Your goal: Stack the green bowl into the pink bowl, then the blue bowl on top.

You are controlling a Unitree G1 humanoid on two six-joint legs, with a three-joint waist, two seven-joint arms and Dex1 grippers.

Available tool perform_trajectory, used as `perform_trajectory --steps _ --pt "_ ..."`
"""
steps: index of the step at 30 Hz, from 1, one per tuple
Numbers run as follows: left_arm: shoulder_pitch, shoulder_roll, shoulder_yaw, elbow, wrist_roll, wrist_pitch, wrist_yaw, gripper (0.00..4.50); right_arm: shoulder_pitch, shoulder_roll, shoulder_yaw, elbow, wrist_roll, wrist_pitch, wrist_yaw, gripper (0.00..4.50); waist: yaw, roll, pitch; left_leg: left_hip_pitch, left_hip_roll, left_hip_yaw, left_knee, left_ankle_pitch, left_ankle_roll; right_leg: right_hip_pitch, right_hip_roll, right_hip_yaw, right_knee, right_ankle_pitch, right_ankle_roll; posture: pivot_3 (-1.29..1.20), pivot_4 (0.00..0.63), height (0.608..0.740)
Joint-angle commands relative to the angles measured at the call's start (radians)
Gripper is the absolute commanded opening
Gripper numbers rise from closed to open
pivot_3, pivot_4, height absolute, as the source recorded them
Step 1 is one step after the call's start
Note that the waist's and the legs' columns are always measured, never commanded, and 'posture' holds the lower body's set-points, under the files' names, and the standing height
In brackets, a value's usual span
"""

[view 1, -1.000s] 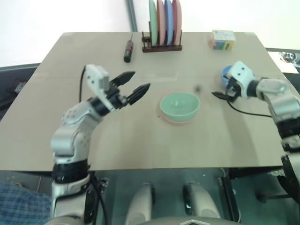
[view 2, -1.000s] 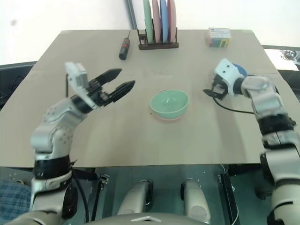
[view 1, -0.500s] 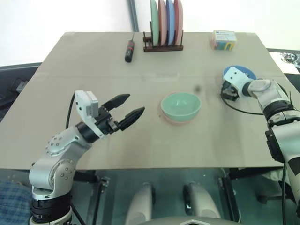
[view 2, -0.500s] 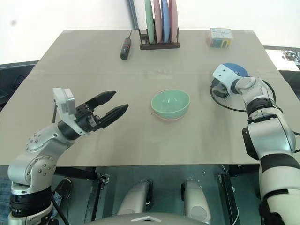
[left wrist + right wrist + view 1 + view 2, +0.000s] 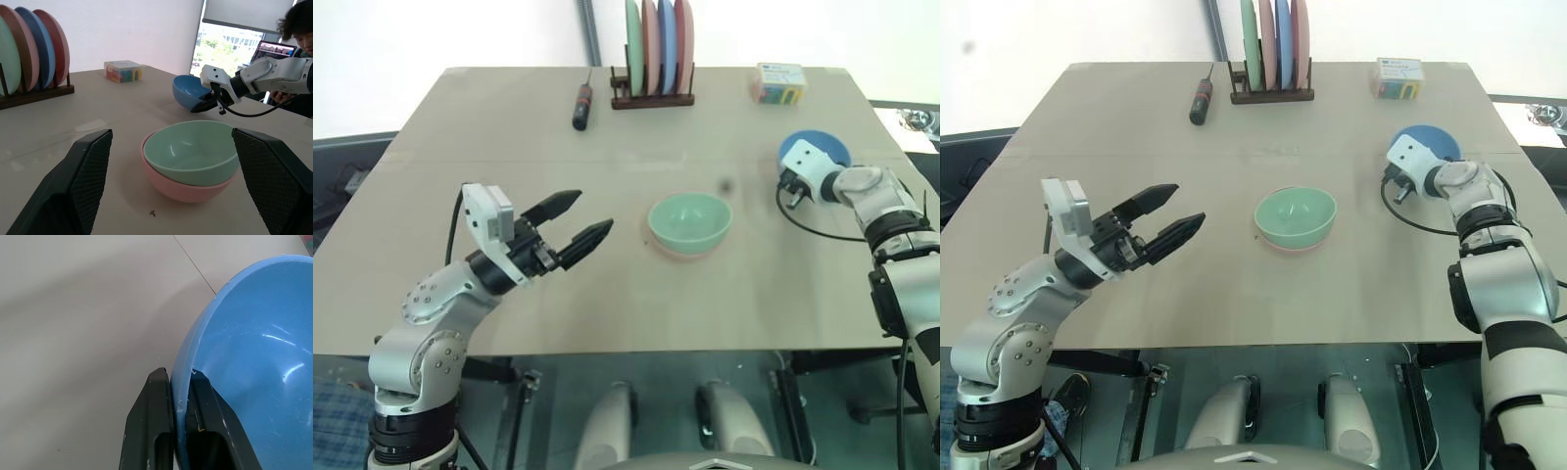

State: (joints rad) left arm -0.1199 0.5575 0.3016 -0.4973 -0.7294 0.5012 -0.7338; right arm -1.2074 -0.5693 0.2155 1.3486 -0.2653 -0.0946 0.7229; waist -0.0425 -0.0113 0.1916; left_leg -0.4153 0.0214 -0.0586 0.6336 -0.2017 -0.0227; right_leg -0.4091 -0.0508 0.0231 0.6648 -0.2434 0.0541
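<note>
My right claw (image 5: 180, 396) pinches the blue bowl (image 5: 822, 147) rim at the desk's right side. I should lift gently, keep it level, and drop it into the green bowl (image 5: 690, 221).

Bright, even daylight, probably from the window (image 5: 230, 44) that glares white; soft shadows lie on the tabletop (image 5: 607, 294), and the near fingers (image 5: 90, 181) are sharp.
</note>
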Motion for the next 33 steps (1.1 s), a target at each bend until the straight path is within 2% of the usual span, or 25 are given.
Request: perform_trajectory --steps 1,4,6,10,14,17,21,23,25,26,28,33 --pt "-0.009 0.01 -0.022 0.004 0.016 -0.036 -0.017 4.17 -0.064 0.001 -0.043 -0.073 0.04 -0.052 0.086 0.06 0.0 0.0 0.0 0.0 0.0 0.0 0.0 0.0 0.0 0.0 0.0 0.0 0.0 0.0 0.0 0.0 0.15 0.74" --pt "-0.016 0.017 -0.041 0.016 0.026 -0.048 -0.037 4.17 -0.077 0.024 -0.081 -0.179 0.114 -0.047 0.237 0.06 -0.006 0.001 0.001 0.0 0.0 0.0 0.0 0.0 0.0 0.0 0.0 0.0 0.0 0.0 0.0 0.0 0.15 0.74" --pt "-0.023 0.023 -0.047 0.023 0.029 -0.053 -0.048 4.17 -0.047 0.028 -0.089 -0.334 0.169 -0.008 0.35 0.06 -0.006 0.001 0.001 0.001 0.001 0.0 0.0 0.0 0.0 0.0 0.001 0.0 0.001 0.0 0.0 0.0 0.15 0.74" --pt "-0.038 0.034 -0.054 0.048 0.033 -0.062 -0.066 4.17 0.097 -0.005 -0.084 -0.81 0.3 0.181 0.529 0.06 0.002 0.002 0.001 0.0 0.001 -0.001 -0.001 0.0 0.0 0.0 0.001 -0.001 0.0 0.0 0.0 0.0 0.15 0.74" --pt "-0.055 0.039 -0.069 0.095 0.054 -0.088 -0.095 4.17 0.254 -0.105 -0.089 -1.318 0.529 0.404 0.703 0.06 0.028 0.002 0.001 -0.002 0.001 -0.003 0.0 0.0 0.0 0.0 0.0 -0.003 -0.001 0.0 0.0 0.0 0.15 0.74" --pt "-0.065 0.039 -0.079 0.117 0.064 -0.105 -0.111 4.17 0.318 -0.168 -0.107 -1.519 0.619 0.539 0.716 0.06 0.029 0.002 0.001 -0.002 0.001 -0.002 0.0 0.0 0.0 0.0 0.0 -0.003 -0.001 0.0 0.0 0.0 0.15 0.74" --pt "-0.082 0.038 -0.085 0.136 0.07 -0.113 -0.124 4.17 0.34 -0.198 -0.098 -1.594 0.639 0.576 0.681 0.06 0.026 0.002 0.001 0.0 0.001 -0.002 0.0 0.0 0.0 0.001 0.001 -0.003 -0.001 0.0 0.0 0.0 0.15 0.74" --pt "-0.091 0.039 -0.086 0.145 0.072 -0.116 -0.128 4.17 0.331 -0.193 -0.097 -1.589 0.634 0.57 0.659 0.76 0.025 0.002 0.001 0.001 0.001 -0.002 0.001 0.0 0.0 0.001 0.001 -0.003 0.0 0.0 0.0 0.0 0.15 0.74" --pt "-0.096 0.037 -0.087 0.151 0.075 -0.119 -0.133 4.17 0.317 -0.186 -0.094 -1.575 0.625 0.559 0.639 1.18 0.026 0.002 0.001 0.001 0.002 -0.002 0.001 0.0 0.0 0.001 0.001 -0.003 0.0 0.0 0.0 0.0 0.15 0.74" --pt "-0.097 0.037 -0.088 0.153 0.076 -0.121 -0.134 4.17 0.314 -0.185 -0.092 -1.571 0.622 0.555 0.634 1.62 0.026 0.002 0.001 0.001 0.002 -0.001 0.001 0.0 0.0 0.001 0.001 -0.003 0.0 0.0 0.0 0.0 0.15 0.74" --pt "-0.1 0.035 -0.089 0.156 0.078 -0.122 -0.136 4.17 0.311 -0.185 -0.088 -1.563 0.618 0.547 0.624 2.19 0.027 0.002 0.001 0.0 0.002 -0.001 0.001 0.0 0.0 0.0 0.001 -0.002 0.0 0.0 0.0 0.0 0.15 0.74" --pt "-0.09 0.031 -0.091 0.15 0.08 -0.128 -0.135 4.17 0.314 -0.186 -0.088 -1.527 0.597 0.539 0.587 4.13 0.027 0.001 0.001 -0.001 0.001 -0.001 0.001 0.0 0.0 0.0 0.001 -0.002 -0.001 0.0 0.0 0.0 0.15 0.74"
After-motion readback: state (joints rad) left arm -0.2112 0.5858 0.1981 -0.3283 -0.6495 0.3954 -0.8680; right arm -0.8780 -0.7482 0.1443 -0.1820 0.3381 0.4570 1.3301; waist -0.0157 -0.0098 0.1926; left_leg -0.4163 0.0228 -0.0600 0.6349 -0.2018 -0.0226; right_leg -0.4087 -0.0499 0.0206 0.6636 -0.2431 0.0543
